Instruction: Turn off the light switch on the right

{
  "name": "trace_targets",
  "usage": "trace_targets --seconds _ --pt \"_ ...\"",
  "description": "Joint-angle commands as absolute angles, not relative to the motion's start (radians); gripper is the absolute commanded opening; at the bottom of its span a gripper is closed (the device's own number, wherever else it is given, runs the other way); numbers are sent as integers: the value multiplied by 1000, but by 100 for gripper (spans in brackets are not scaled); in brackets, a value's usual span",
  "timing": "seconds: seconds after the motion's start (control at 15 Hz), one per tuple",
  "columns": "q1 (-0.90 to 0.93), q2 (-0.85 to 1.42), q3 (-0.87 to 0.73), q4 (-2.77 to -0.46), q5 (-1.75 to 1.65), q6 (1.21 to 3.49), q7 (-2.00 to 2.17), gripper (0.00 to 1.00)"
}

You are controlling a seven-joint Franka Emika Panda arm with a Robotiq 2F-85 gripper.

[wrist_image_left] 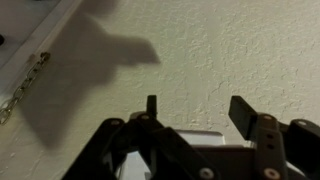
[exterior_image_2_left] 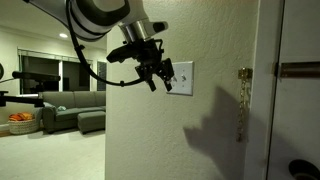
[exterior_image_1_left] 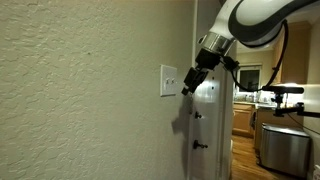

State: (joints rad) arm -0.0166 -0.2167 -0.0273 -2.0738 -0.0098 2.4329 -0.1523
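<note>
A white rectangular wall plate (exterior_image_1_left: pixel 168 81) hangs on a textured cream wall and shows in both exterior views (exterior_image_2_left: pixel 183 76). Its toggles are small but can be told apart, and the right-hand light switch can be singled out. My gripper (exterior_image_1_left: pixel 189 82) is right at the plate, fingers apart, in front of its edge in an exterior view (exterior_image_2_left: pixel 160 74). In the wrist view the two dark fingers (wrist_image_left: pixel 198 108) stand open over the wall, and the top of the plate (wrist_image_left: pixel 205 131) peeks out between them. Nothing is held.
A white door (exterior_image_1_left: pixel 212 130) with dark handles stands beside the wall corner. A shiny door chain (exterior_image_2_left: pixel 242 100) hangs on the door frame and also shows in the wrist view (wrist_image_left: pixel 25 85). A kitchen lies behind in one view, a sofa (exterior_image_2_left: pixel 72 108) in another.
</note>
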Motion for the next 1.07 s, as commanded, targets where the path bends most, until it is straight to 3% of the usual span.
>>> trace_targets --seconds 0.0,0.13,0.4,0.8,1.0 --pt "-12 -202 -40 -2029 -4 2469 -177 47" --pt "-13 -198 -42 -2006 -3 2484 -178 33" --pt "-12 -191 -45 -1969 -4 2518 -179 17" --pt "-11 -152 -48 -1912 6 2542 -191 28" --pt "-17 -115 -51 -1876 4 2539 -189 25"
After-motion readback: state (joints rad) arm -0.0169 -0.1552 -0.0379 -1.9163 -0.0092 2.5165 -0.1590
